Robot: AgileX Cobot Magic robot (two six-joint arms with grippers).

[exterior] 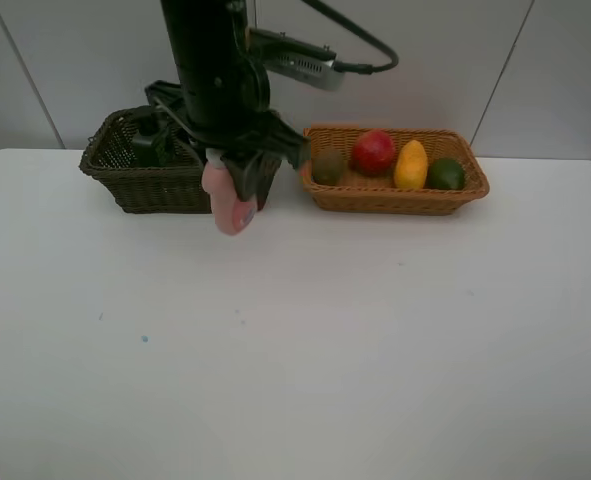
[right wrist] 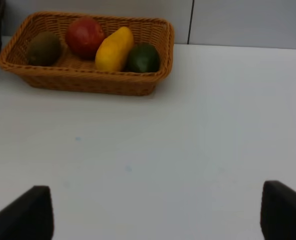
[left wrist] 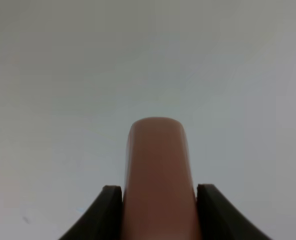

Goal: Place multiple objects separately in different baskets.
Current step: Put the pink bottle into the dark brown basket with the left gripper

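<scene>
Gripping a small pink bottle between closed left gripper pads, just before the dark basket; right gripper spread wide.

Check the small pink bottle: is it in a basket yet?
Not yet. The small pink bottle hangs clamped in the left gripper, over the table in front of the dark basket.

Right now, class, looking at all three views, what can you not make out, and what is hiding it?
- Dark basket: in the exterior high view the arm covers most of its inside, so its contents are unclear.
- Small pink bottle: the left wrist view's edge cuts off its lower part, between the left pincer fingers.
- Right pincer: only two fingertips show in the right wrist view.
</scene>
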